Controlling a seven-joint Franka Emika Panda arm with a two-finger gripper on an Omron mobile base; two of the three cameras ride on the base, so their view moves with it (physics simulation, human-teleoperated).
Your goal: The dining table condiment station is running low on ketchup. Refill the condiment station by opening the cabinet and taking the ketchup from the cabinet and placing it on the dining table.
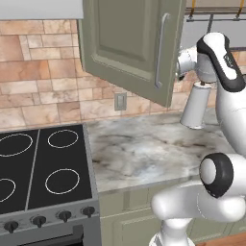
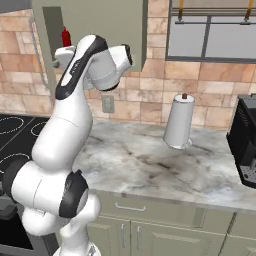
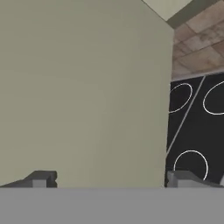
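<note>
Jaws were seen spread, empty, beside the swung-open sage-green recessed-panel cabinet door point(image 1: 129, 43); the red ketchup bottle point(image 2: 66, 36) inside was judged ungrasped.

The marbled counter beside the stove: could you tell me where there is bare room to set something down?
The counter is bare from the stove across to the paper towel roll. A smaller bare strip lies between the roll and the black appliance. It is crowded above, where the open cabinet door and the arm hang.
</note>
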